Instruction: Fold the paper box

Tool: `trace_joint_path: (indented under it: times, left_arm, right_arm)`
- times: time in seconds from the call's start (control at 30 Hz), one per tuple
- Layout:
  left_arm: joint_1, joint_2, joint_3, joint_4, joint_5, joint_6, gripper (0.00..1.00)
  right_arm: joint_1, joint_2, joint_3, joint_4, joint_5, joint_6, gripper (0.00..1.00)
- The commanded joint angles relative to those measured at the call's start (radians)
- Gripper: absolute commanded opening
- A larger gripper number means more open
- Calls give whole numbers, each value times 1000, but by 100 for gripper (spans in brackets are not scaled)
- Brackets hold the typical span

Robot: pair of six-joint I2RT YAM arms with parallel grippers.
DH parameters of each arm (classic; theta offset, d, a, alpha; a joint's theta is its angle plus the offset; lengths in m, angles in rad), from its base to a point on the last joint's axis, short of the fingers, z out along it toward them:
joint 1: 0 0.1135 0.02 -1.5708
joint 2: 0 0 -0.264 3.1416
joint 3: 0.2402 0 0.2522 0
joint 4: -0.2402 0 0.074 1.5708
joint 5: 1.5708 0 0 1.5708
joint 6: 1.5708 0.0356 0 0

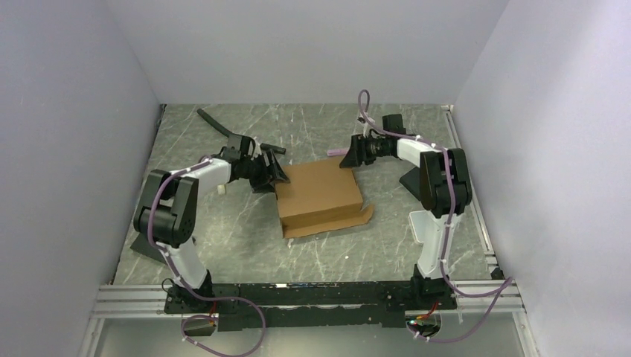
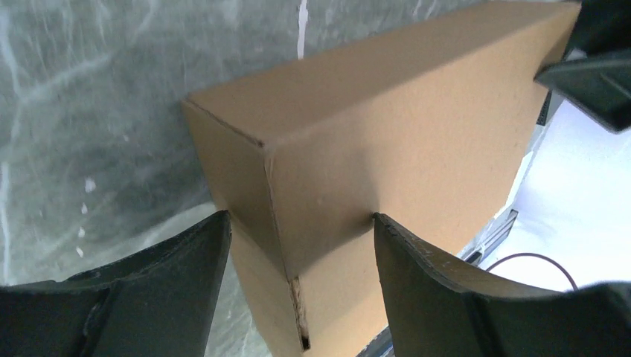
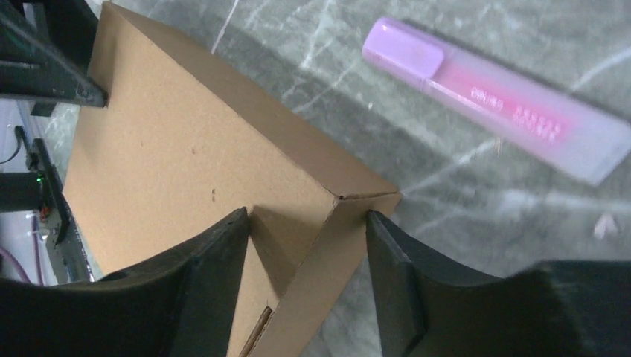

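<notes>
- The paper box (image 1: 318, 195) sits mid-table, lid down and looking closed into its shallow shape. Its long side runs left to right, skewed a touch.
- One piece isn't home: the front flap (image 1: 350, 221) pokes out along the near edge and lies flat on the table (image 1: 223, 230), jutting furthest at the near-right corner.
- Both arms are at the far edge. The left gripper (image 1: 274, 172) is on the far-left corner and the right gripper (image 1: 348, 155) on the far-right.
- In the left wrist view the fingers (image 2: 186, 282) are spread wide and straddle the corner, one alongside the side wall and one over the lid. Whether the pads press the card, I can't tell.
- The right wrist view shows the same: jaws wide, the corner wedged between them and clamped.
- So here's the key relation: the box lies toward the bases from both sets of fingers, and the loose flap is on the opposite long side.
- My read is that tucking that flap is what's left, and that means reaching round or over to the near side. The right arm looks nearer to the flap's protruding end.
- A pink highlighter (image 3: 495, 100) lies just beyond the right-hand corner, apart from the box.
</notes>
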Motion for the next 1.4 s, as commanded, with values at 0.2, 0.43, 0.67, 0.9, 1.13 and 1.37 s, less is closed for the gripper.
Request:
trace_joint_path:
  times: [0.2, 0.43, 0.67, 0.9, 1.13, 1.37]
  left_arm:
    - [-2, 241, 300, -89, 37, 101, 73]
    - [-6, 329, 522, -172, -5, 142, 73]
    - [-3, 6, 384, -136, -333, 253, 81]
    - [4, -469, -71, 67, -234, 172, 99]
    - [-73, -668, -390, 317, 64, 25, 99]
    - [-696, -779, -407, 224, -487, 363, 99]
  right_arm:
    - [-20, -306, -425, 181, 256, 217, 47]
    - [-36, -471, -613, 218, 267, 318, 58]
    - [-186, -667, -675, 223, 207, 242, 82]
    - [-237, -845, -619, 89, 54, -69, 86]
    - [-235, -1035, -613, -69, -101, -429, 99]
    - [-172, -1076, -560, -313, -317, -848, 100]
